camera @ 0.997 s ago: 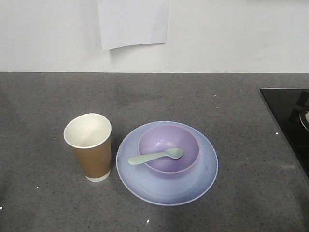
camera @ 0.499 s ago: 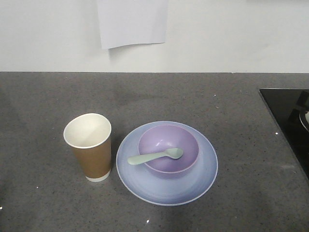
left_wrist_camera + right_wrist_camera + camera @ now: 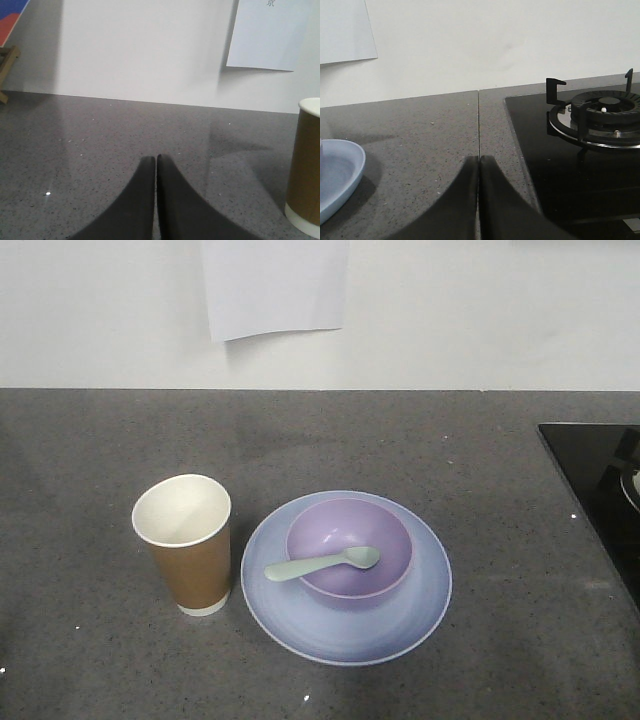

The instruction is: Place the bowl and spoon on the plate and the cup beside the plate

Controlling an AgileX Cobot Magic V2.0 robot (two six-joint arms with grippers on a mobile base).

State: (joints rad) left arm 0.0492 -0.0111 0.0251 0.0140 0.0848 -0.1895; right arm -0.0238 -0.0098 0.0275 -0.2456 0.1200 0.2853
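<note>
Seemingly finished: bowl (image 3: 349,546) sitting on plate (image 3: 420,615), spoon (image 3: 322,563) resting across the bowl, cup (image 3: 186,545) standing just beside the plate.
Both the left end effector (image 3: 156,162) and right end effector (image 3: 479,162) are showing fingers pressed together, gripping nothing; any sweep could be toppling the light cup. Neither wrist view is showing the whole bowl or the spoon.

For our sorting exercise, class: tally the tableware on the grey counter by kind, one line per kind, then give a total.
Cup: 1
Plate: 1
Bowl: 1
Spoon: 1
Total: 4
</note>
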